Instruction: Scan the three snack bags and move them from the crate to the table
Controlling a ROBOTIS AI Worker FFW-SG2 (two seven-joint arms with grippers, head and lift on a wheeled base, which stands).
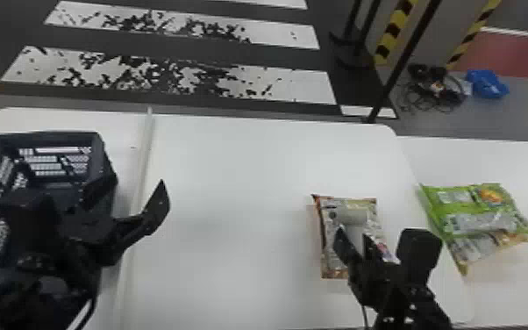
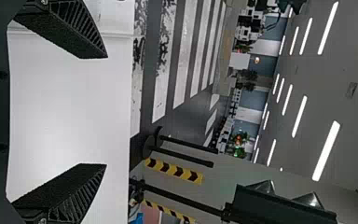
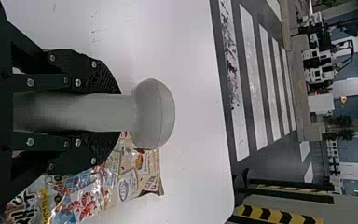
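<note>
My left gripper [image 1: 137, 188] is open at the right side of the dark crate [image 1: 61, 137], whose inside is partly hidden by the arm. Its fingers stand wide apart with nothing between them at the left gripper [image 2: 106, 111]. My right gripper [image 1: 354, 243] is shut on a pale grey scanner [image 1: 351, 216], seen over an orange-and-white snack bag [image 1: 330, 273] lying on the table. At the right gripper [image 3: 120, 113], the scanner [image 3: 154, 113] points out past the fingers, and the printed bag [image 3: 130, 179] lies beyond it. A green snack bag [image 1: 478, 219] overlaps another bag [image 1: 473, 250] farther right.
The crate stands at the left of the white table [image 1: 232, 175], near a raised strip [image 1: 141, 162] across the top. A second white surface [image 1: 508, 166] on the right bears the overlapping bags. A black pole [image 1: 390, 83] rises behind the table.
</note>
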